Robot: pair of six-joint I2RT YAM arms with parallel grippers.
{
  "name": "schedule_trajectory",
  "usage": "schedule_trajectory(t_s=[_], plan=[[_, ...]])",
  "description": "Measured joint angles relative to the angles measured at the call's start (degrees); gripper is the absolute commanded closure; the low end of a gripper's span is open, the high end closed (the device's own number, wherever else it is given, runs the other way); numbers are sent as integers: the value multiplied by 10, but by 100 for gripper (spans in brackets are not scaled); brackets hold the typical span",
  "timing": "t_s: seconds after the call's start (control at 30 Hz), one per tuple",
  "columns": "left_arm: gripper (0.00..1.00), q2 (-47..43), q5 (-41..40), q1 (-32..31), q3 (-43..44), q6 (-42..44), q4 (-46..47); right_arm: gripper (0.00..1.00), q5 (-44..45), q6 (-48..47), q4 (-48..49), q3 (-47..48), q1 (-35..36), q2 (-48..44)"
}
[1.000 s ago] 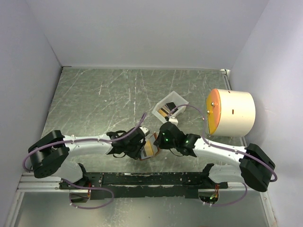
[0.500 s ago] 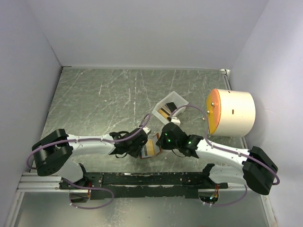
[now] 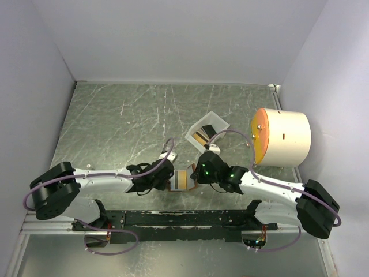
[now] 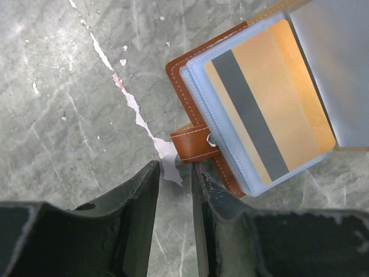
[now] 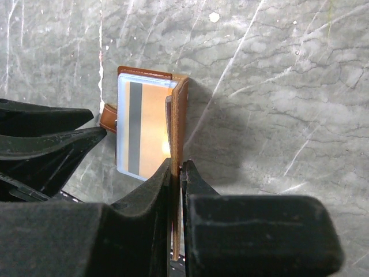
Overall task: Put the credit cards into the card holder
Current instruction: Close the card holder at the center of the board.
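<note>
**Cover could slip, holder could skid**

My worry is that the left gripper nudges the tab instead of catching it. The card holder would then skid on the smooth table. Its cover would pull out of the right gripper and drop shut over the card in the clear pocket.

The holder lies open by the middle of the table's near edge, between both arms. The left arm is stretched low with its jaws a narrow gap apart, empty, tips just short of the tab. The right arm faces it, jaws pinched on the upright cover.
</note>
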Motion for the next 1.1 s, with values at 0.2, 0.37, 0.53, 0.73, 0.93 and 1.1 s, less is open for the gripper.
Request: schedule_trajectory(t_s=[0.2, 0.37, 0.53, 0.73, 0.93, 1.1], plan=[[61, -19, -1, 24, -19, -37, 22, 100, -2, -2, 0, -4, 0, -7], [60, -25, 17, 59, -38, -48, 48, 100, -3, -4, 0, -4, 0, -7], [59, -54, 20, 62, -58, -53, 51, 100, -5, -6, 2, -5, 0, -7], [49, -88, 61, 65, -77, -34, 82, 100, -9, -9, 6, -7, 0, -7], [44, -107, 111, 65, -87, 4, 115, 100, -9, -10, 6, -7, 0, -7], [44, -56, 126, 65, -76, 20, 126, 100, -10, -10, 7, -7, 0, -7]])
